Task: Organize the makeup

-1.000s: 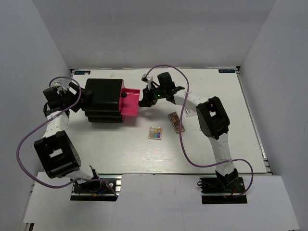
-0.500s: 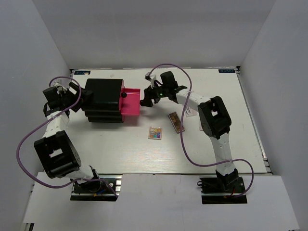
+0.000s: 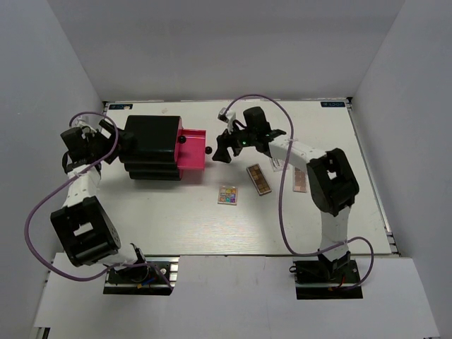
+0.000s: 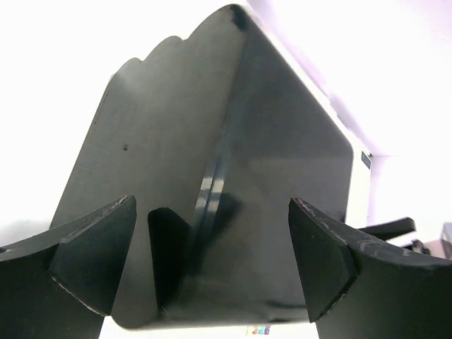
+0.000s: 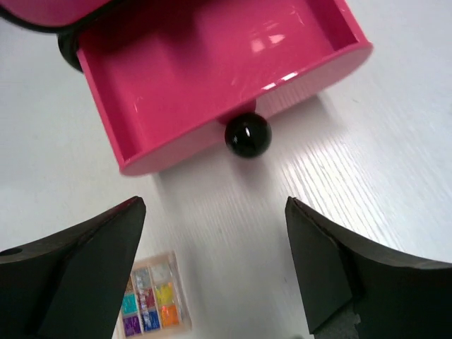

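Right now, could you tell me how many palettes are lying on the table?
2. The multicoloured square palette lies nearer the robot than the open pink drawer; the long brown palette lies just right of it. The right arm may hide others.

The left arm (image 3: pixel 79 189) bends up the left edge of the frame, and the left gripper (image 3: pixel 119 144) points right with its jaws spread wide. The right arm (image 3: pixel 332 185) reaches from lower right to upper centre. The right gripper (image 3: pixel 220 147) faces left, jaws apart, holding nothing.
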Available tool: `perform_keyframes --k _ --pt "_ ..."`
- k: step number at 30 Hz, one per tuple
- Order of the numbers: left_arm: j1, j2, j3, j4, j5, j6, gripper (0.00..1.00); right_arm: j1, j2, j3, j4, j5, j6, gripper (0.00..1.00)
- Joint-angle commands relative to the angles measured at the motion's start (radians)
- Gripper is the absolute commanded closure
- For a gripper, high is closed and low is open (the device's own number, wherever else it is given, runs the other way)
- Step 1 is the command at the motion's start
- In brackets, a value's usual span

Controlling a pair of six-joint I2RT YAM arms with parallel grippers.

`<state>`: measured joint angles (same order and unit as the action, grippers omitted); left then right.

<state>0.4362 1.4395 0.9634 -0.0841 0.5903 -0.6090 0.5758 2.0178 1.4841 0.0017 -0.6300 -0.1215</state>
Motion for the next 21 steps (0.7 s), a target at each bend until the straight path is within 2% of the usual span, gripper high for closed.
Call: perform_keyframes --k 1,6,12,17,18,20,21 --pt "0.007 -0.135 -0.003 0.029 0.006 0.025 0.02 -0.002 -0.152 -0.074 0.021 0.111 -0.084 0.13" --pt "-0.016 -0.276 -0.012 0.037 -0.038 0.061 0.02 -0.025 -0.307 -0.272 0.112 0.347 -0.073 0.11" --pt "-0.037 -0.459 -0.006 0.052 0.009 0.051 0.02 -0.094 -0.464 -0.413 0.086 0.386 -0.030 0.12" --pt "-0.073 -0.513 0.057 0.043 0.130 0.023 0.02 -0.154 -0.548 -0.479 0.035 0.380 0.016 0.27" --pt "-0.088 -0.516 0.057 0.053 0.156 -0.006 0.02 -0.159 -0.570 -0.487 0.032 0.380 0.022 0.34" --pt "-0.106 -0.522 0.060 0.076 0.224 -0.029 0.04 -0.189 -0.585 -0.502 0.014 0.388 0.040 0.40" --pt "-0.126 -0.521 0.063 0.076 0.236 -0.040 0.04 -0.197 -0.593 -0.502 0.005 0.391 0.045 0.47"
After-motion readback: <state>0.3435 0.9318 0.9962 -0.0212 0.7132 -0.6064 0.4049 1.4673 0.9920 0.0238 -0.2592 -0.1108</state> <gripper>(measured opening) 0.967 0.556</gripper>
